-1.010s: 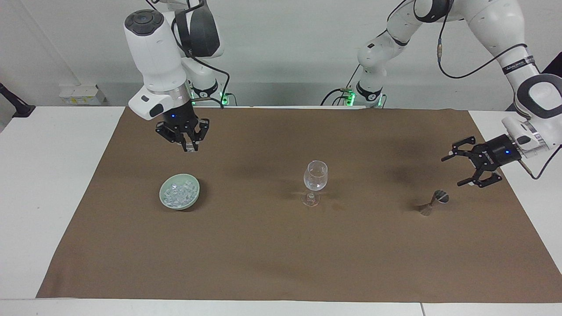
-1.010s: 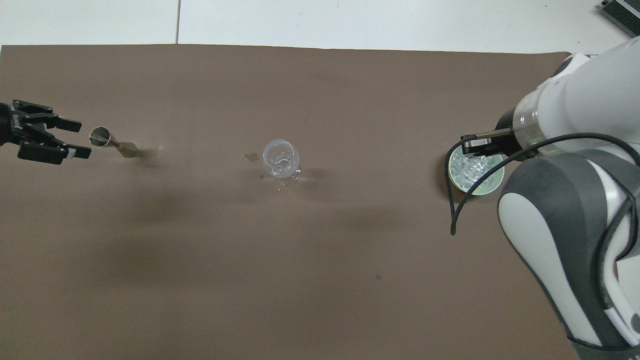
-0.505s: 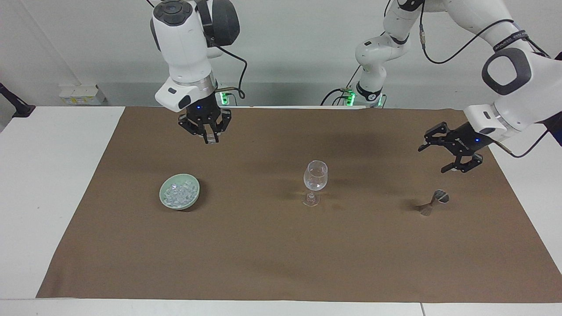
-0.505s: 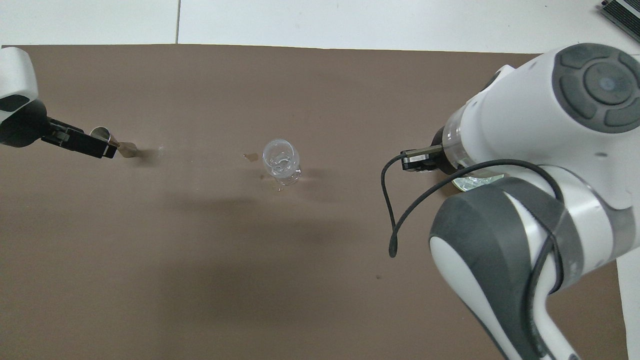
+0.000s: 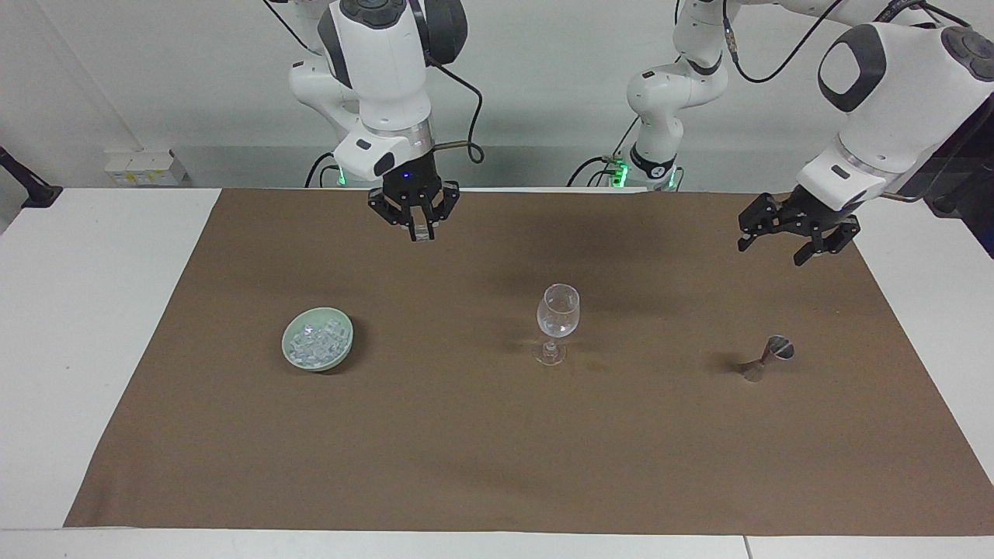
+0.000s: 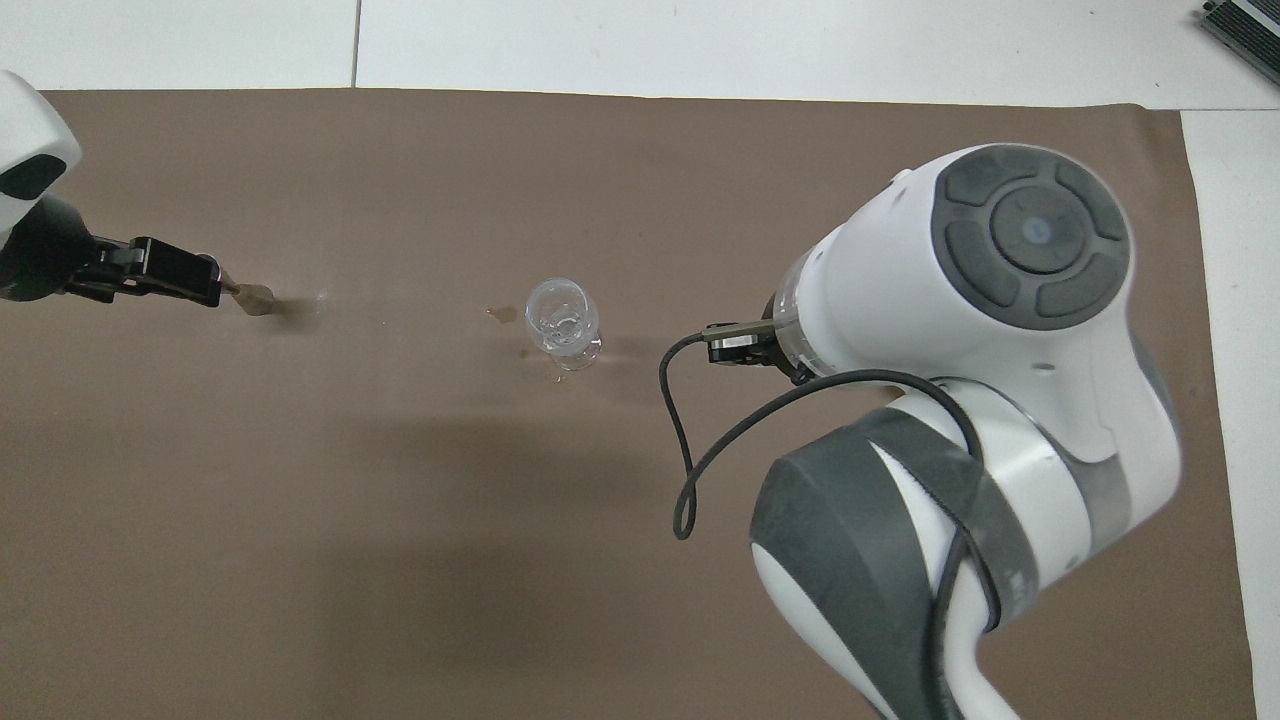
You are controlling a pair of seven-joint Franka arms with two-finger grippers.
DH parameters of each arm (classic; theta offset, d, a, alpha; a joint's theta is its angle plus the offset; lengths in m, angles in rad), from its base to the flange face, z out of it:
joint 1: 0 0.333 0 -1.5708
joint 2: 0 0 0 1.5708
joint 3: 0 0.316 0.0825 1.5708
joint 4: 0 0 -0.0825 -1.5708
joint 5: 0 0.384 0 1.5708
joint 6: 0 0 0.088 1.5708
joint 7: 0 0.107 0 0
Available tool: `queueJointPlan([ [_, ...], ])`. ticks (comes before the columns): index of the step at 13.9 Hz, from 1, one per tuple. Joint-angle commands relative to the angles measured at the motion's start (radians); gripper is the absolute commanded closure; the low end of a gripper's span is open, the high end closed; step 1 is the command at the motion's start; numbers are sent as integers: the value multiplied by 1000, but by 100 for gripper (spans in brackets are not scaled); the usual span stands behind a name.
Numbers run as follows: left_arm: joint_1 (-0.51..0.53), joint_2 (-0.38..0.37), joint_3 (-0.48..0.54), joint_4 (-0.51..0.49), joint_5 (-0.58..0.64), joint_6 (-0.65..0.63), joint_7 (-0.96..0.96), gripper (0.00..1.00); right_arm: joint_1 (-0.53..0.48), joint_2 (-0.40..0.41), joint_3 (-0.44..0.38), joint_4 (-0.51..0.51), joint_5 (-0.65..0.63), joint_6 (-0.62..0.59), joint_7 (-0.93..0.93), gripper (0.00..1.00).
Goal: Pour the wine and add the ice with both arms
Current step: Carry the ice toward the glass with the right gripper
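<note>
The right gripper (image 5: pixel 420 230) hangs in the air over the brown mat, between the pale green bowl (image 5: pixel 318 348) and the wine glass (image 5: pixel 557 321), its fingertips pinched on what looks like a single cube of ice (image 5: pixel 420 232), though it is small and clear enough that I would not swear to it. The rest of the ice sits in the bowl toward the right arm's end of the surface.

The worry is the drop. The glass is narrow-mouthed and tall on a thin stem, standing alone in the middle of the mat. If the gripper lets go off-centre or from too high, the cube could strike the rim and bounce out, or splash what is in the glass. Coming down too low, the fingers could knock the glass over. A slick cube in a pinch grip could also slip free on the way across.

The left gripper (image 5: pixel 798 233) hovers with its jaws spread wide and nothing in them, over the mat toward the left arm's end, above the little metal jigger (image 5: pixel 769 357), which stands upright. A stray swing there could tip it.
</note>
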Motion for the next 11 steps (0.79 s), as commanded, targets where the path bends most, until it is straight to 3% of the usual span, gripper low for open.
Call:
queueJointPlan([
  [1, -22, -24, 10, 31, 30, -39, -36, 0, -16, 61, 62, 59, -22, 30, 76, 100],
  [6, -50, -107, 1, 31, 30, -72, -77, 0, -14, 182, 168, 160, -113, 79, 223, 100],
  [9, -55, -127, 16, 31, 28, -104, -83, 0, -10, 187, 185, 165, -119, 130, 240, 100],
  [11, -154, -124, 137, 31, 27, -104, -77, 0, 0, 200, 187, 180, -123, 137, 253, 100],
])
